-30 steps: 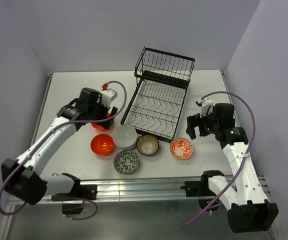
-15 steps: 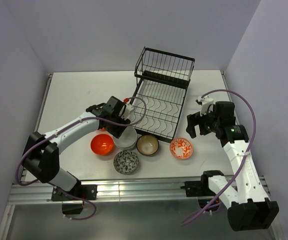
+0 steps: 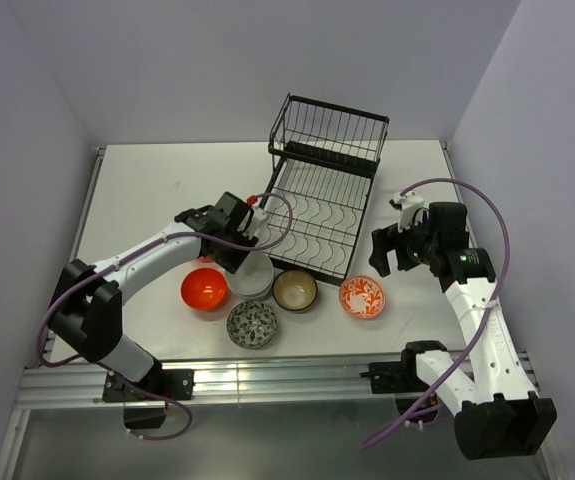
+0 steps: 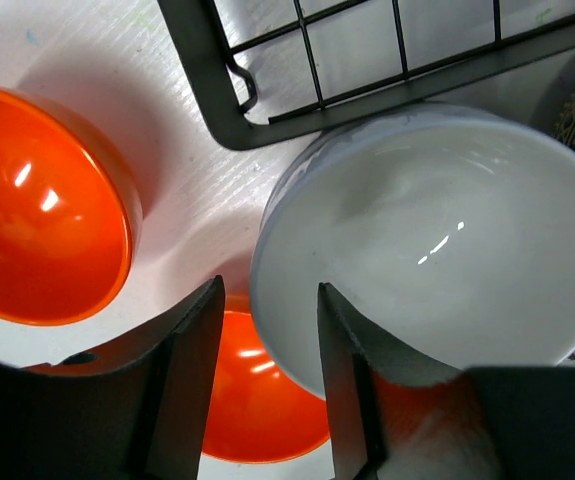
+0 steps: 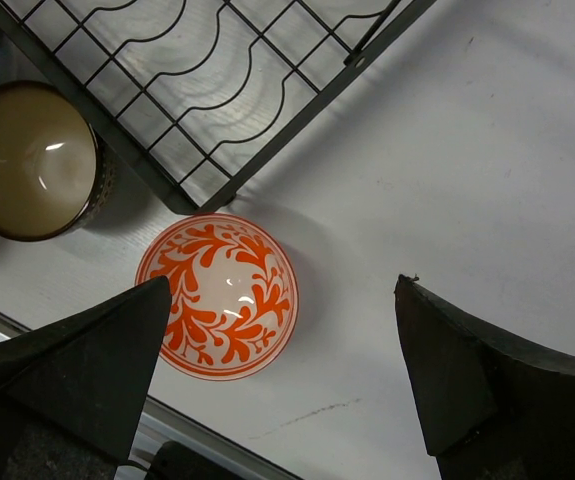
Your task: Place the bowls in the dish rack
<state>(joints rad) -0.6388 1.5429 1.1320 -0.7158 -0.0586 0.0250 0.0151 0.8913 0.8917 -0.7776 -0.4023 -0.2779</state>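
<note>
The left gripper (image 4: 267, 295) stands astride the rim of the white bowl (image 4: 427, 240), jaws partway apart. One finger is inside, the other outside with a sliver of gap, so nothing is clamped yet. The bowl sits on the tabletop just beside the near edge of the dish rack (image 4: 267, 130).

Pinch the wall squarely. Then lift straight up, clear of the rack's frame and the neighbouring orange-red bowl (image 4: 37, 210).

The right gripper (image 5: 283, 283), jaws wide apart and empty, hovers off to the back-right side of the orange-and-white patterned bowl (image 5: 217, 295).
</note>
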